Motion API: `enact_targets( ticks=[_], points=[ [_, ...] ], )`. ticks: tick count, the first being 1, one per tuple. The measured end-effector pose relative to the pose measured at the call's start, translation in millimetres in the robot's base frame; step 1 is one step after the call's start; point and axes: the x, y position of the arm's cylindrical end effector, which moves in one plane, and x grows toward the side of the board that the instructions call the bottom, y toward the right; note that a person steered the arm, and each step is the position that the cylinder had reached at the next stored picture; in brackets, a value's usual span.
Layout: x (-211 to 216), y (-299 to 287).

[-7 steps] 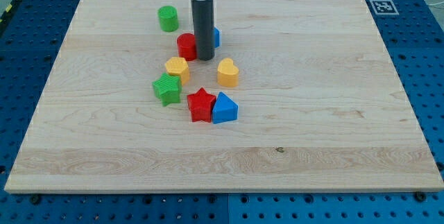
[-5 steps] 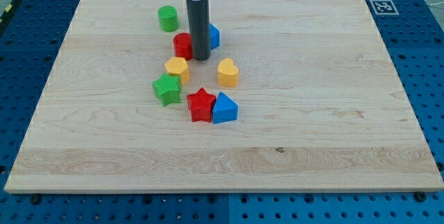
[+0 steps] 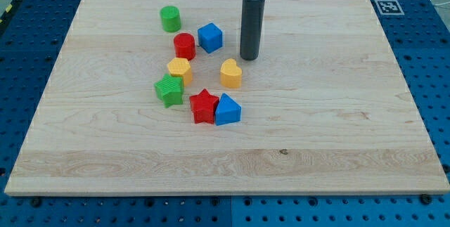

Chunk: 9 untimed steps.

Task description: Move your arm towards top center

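Observation:
My tip (image 3: 249,57) rests on the wooden board (image 3: 337,114), right of the blue cube (image 3: 210,37) and just above and right of the yellow heart block (image 3: 230,73), touching neither. The red cylinder (image 3: 184,46) stands left of the blue cube. The green cylinder (image 3: 169,18) is further up and left. Below lie the yellow hexagon block (image 3: 179,68), the green star (image 3: 169,90), the red star (image 3: 204,105) and the blue triangular block (image 3: 227,109).
A black-and-white marker tag (image 3: 388,6) sits at the board's top right corner. A blue perforated table (image 3: 436,51) surrounds the board.
My tip has moved to the right, from between the red cylinder and the blue cube to the right of the cube. The blue cube now shows in full. The red cylinder has shifted slightly left; the other blocks have stayed put.

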Motion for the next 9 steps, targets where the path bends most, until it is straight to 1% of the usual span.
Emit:
enact_targets(
  ticks=[4,9],
  points=[
    [-44,-16],
    [-81,-60]
  ],
)
